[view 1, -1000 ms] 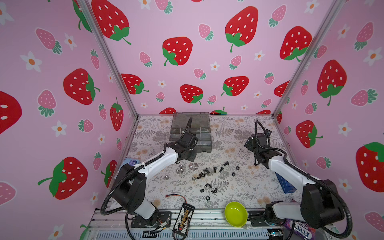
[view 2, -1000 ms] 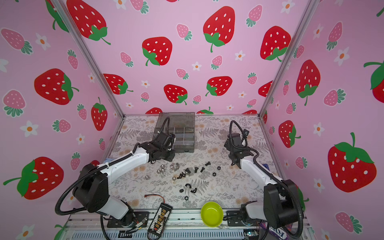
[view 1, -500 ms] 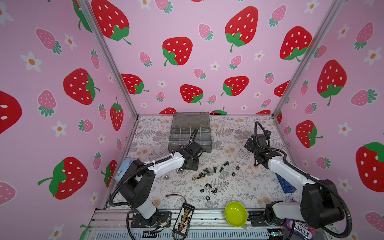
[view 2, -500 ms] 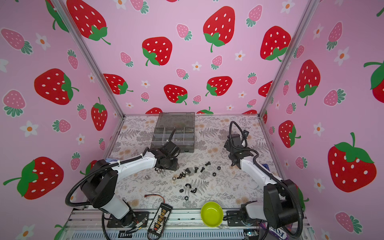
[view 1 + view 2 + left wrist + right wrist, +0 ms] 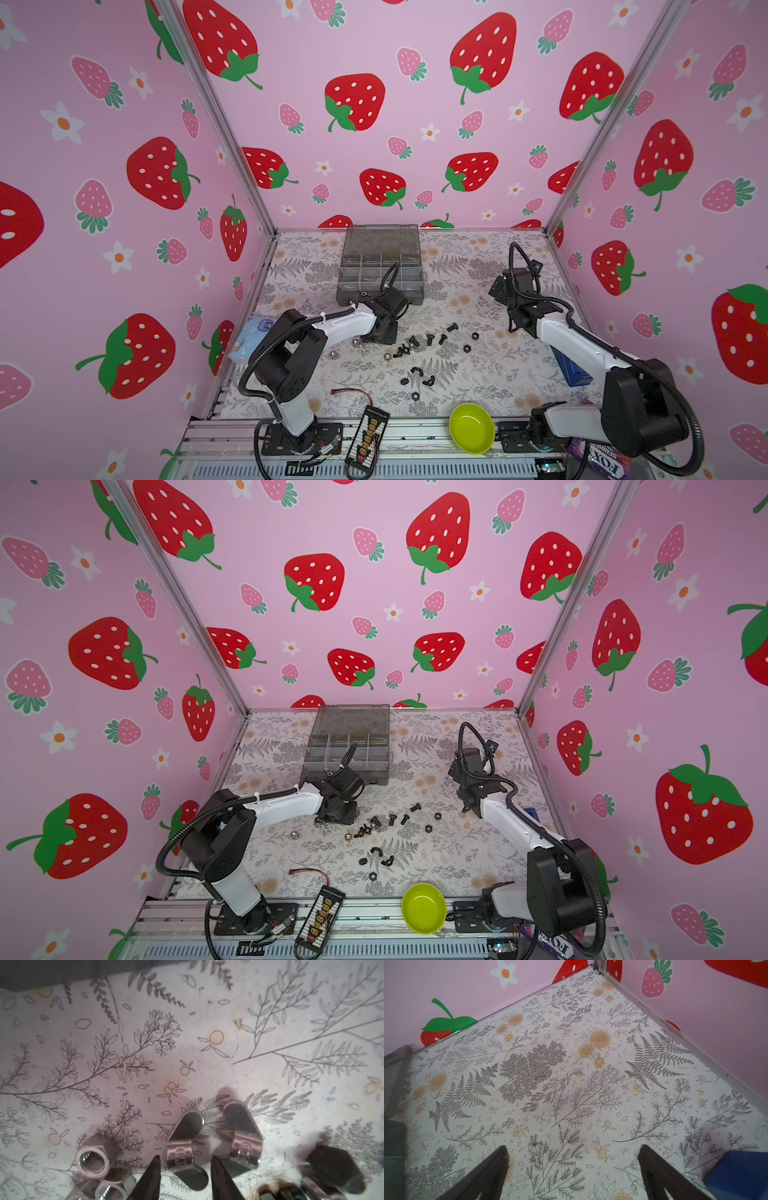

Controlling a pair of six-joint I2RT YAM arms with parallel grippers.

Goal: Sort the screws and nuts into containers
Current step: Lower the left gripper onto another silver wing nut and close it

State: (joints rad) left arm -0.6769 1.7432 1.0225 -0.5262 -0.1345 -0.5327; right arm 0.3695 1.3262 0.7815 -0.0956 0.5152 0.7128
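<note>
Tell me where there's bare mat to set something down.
Bare: the back stretch between the organizer box and the right gripper, and the front patch between the green bowl and the right arm. Crowded: the middle, where screws and nuts lie scattered beside the left gripper.

The left gripper (image 5: pixel 384 332), black-fingered on its white forearm (image 5: pixel 345 322), has left the front edge of the translucent smoky-grey plastic organizer box (image 5: pixel 380 266). It has come down, towards the camera, to the floral-printed table mat (image 5: pixel 498 365). Its fingers stand closer together than a second ago. In the left wrist view their tips now flank a shiny silver winged nut (image 5: pixel 182 1147), with a gap on each side. The forearm, earlier stretched out to the box, is drawn back.
</note>
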